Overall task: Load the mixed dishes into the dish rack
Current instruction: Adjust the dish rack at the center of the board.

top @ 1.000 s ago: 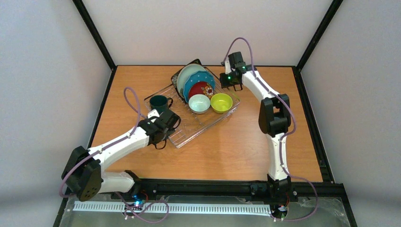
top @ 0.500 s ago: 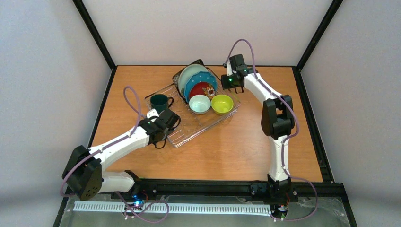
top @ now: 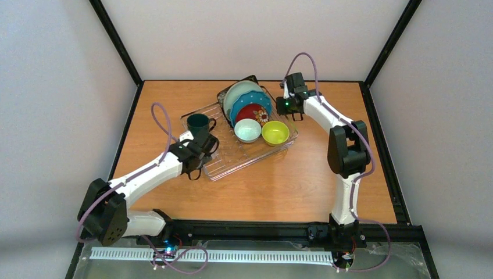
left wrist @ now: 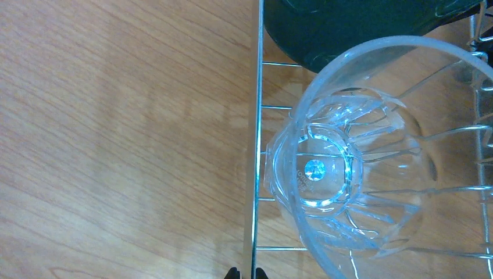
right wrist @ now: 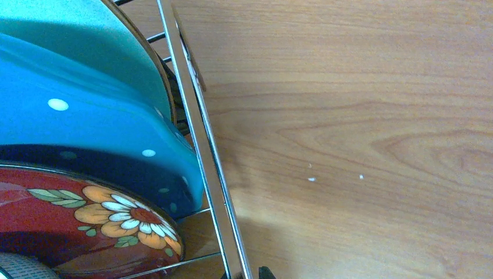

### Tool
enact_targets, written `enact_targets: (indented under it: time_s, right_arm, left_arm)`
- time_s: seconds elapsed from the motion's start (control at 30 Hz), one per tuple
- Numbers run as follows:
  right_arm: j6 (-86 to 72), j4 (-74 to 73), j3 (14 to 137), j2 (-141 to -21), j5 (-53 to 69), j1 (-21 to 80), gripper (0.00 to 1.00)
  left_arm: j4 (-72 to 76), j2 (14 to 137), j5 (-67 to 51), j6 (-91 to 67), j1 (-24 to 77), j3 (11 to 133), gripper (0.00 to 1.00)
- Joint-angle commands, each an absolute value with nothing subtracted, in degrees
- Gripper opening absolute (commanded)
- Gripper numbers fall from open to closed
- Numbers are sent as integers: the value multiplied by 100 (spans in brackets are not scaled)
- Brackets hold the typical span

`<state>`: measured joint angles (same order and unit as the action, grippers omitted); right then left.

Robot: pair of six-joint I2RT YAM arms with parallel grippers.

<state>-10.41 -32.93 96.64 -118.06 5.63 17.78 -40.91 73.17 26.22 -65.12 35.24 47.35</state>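
Looking down, the loaded silvery wire-grid dish rack (top: 229, 163) has the left gripper (top: 203, 150) and right gripper (top: 286, 108) at opposite rims.

Left wrist: the jaws, pressed together, pinch the rim wire. A tug could topple the ribbed clear glass cup (left wrist: 354, 174) standing just inside.

Right wrist: I cannot tell the grip. A jolt might slide the upright blue dotted plate (right wrist: 87, 116).

Folded white left arm (top: 145, 174), its black fingers (left wrist: 233, 273) pinched together (only tips showing), white right arm (top: 323, 113) stretched forward, wrist angled inward

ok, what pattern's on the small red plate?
Cream-and-orange flowers with green leaves on the small red plate, clearest in the right wrist view.
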Motion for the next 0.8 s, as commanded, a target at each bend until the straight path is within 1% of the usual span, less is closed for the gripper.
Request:
enact_targets:
  time_s: [0.0, 0.2, 0.4, 0.77]
  right_arm:
    - [-1745, -3999, 9106, -11566, 68, 1727, 2]
    - [-1957, -3869, 8581, -11178, 9, 1695, 2]
    - [-2195, -3676, 7956, -10761, 96, 1453, 2]
    - [-2440, -3403, 7084, -10279, 277, 1324, 2]
  left_arm:
    - [-3923, 7410, 2699, -5960, 3208, 5396, 0]
    - [-3847, 7852, 2402, -5475, 2985, 5799, 0]
    - [-3755, 8423, 2229, -5093, 2956, 6226, 0]
    - [-3759, 9163, 1980, -4737, 2722, 6870, 0]
